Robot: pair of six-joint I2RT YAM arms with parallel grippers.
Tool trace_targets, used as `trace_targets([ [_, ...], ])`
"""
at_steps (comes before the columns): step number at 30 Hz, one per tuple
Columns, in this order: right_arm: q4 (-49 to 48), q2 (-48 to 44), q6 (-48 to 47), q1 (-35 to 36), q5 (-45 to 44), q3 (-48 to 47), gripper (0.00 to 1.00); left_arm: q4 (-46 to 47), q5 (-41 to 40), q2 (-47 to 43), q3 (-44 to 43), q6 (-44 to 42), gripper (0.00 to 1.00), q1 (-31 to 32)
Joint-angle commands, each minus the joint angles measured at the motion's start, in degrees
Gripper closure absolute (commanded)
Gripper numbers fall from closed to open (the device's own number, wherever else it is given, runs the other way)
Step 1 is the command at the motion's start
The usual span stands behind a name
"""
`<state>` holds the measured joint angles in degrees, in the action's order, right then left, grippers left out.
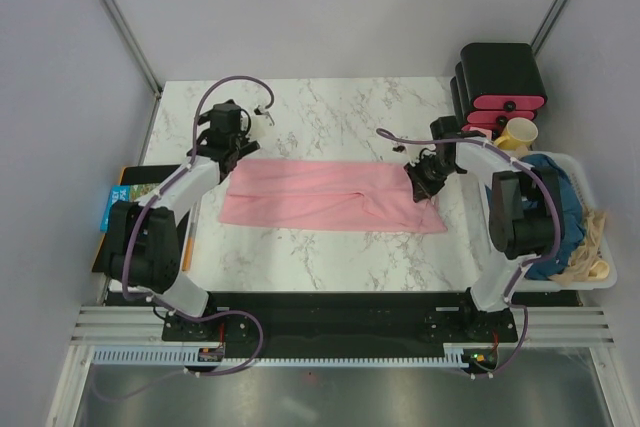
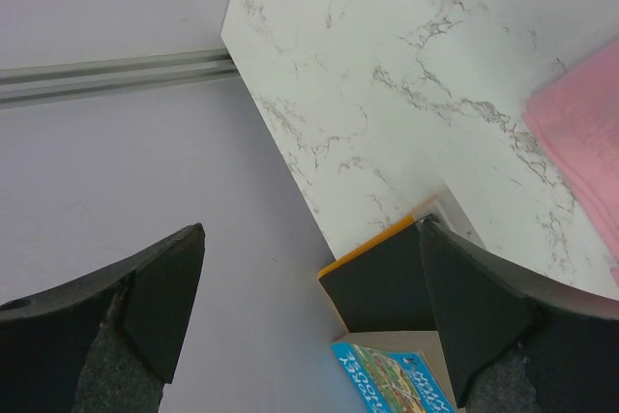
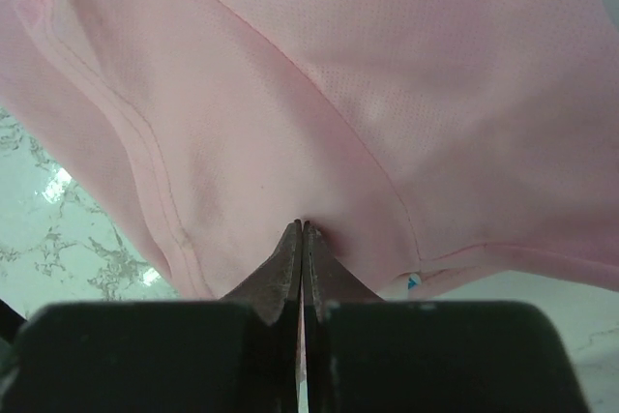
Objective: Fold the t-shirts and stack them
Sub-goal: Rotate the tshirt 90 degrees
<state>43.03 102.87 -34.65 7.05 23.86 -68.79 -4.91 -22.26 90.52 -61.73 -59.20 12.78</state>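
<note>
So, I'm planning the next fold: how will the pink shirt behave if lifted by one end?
Likely floppy: the pink t-shirt lies flat with creases, so it should sag from wherever the right gripper pinches it. Probably light: thin knit shows close up. Pushed, it would likely bunch, not slide.

pale lettering is showing on a blue printed packet (image 2: 392,374) lying at the left edge of the table (image 2: 406,94), too small and blurred to read; a tiny blue tag (image 3: 413,282) on the pink t-shirt (image 3: 387,94) is showing no legible mark.
</note>
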Motion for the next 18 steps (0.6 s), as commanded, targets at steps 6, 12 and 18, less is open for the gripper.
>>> trace_targets([
  [6, -4.44, 6.63, 1.78, 0.07, -2.32, -4.14, 1.0, -0.1, -0.5, -5.88, 3.2, -0.74, 0.0, 0.32],
  [12, -5.76, 12.35, 1.26, 0.25, -8.47, -10.9, 1.0, 0.25, -0.77, -7.29, 4.25, -2.41, 0.0, 0.32],
  [18, -5.58, 18.24, -1.9, 0.86, -15.93, -19.86, 1.0, 0.34, -1.47, -8.34, 4.61, -3.55, 0.0, 0.32],
])
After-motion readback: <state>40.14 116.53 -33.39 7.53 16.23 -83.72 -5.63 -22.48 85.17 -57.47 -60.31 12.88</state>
